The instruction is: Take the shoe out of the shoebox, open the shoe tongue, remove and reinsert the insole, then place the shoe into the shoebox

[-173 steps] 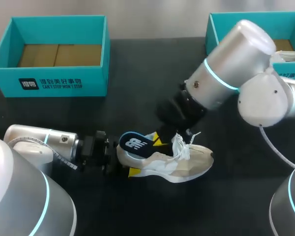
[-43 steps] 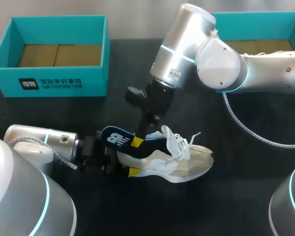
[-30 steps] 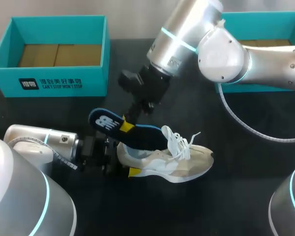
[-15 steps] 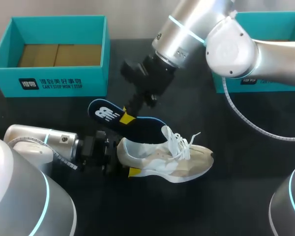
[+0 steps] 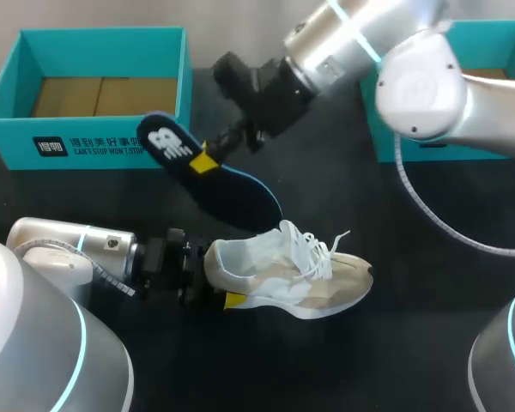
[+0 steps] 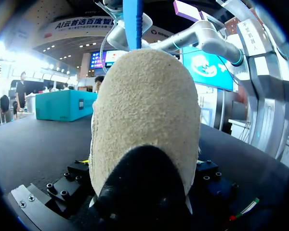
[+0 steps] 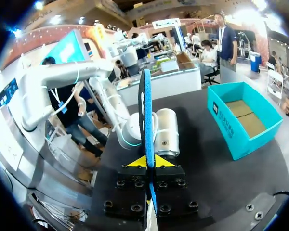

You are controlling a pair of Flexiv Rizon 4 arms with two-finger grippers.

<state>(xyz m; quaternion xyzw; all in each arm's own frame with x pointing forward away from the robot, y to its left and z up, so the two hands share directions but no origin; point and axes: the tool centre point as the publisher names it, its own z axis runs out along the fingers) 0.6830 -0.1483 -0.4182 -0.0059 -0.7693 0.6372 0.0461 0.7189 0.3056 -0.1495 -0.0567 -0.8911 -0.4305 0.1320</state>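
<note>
Gripping the insole point(image 5: 227, 190) near its heel end, the right gripper point(image 5: 204, 161) has its two yellow tips pressed against the insole's opposite faces; in the right wrist view the thin blue edge stands straight up between them. The right arm point(image 5: 386, 51) comes in from the far right of the table point(image 5: 395, 343) and reaches past the middle. The insole hangs in the air, tilted: its heel end, dark with a white mark, is raised toward the left shoebox point(image 5: 94, 142), and its front end slopes down toward the shoe point(image 5: 300, 279). Whether that lower end touches the shoe's collar I cannot tell.

The shoe is a pale beige sneaker with white laces point(image 5: 313, 249). It lies near the middle of the table, with its toe pointing toward the right edge and its opening facing up. The left gripper point(image 5: 218, 283) is closed on its heel, one yellow tip showing on the side toward the near edge; in the left wrist view the rough beige heel fills the space between the fingers. The left arm point(image 5: 69, 253) lies low along the near left side of the table.

The left shoebox is teal and open, with a brown bottom, and stands at the far left corner. A second teal shoebox point(image 5: 412, 146) stands at the far right corner, partly hidden behind the right arm
</note>
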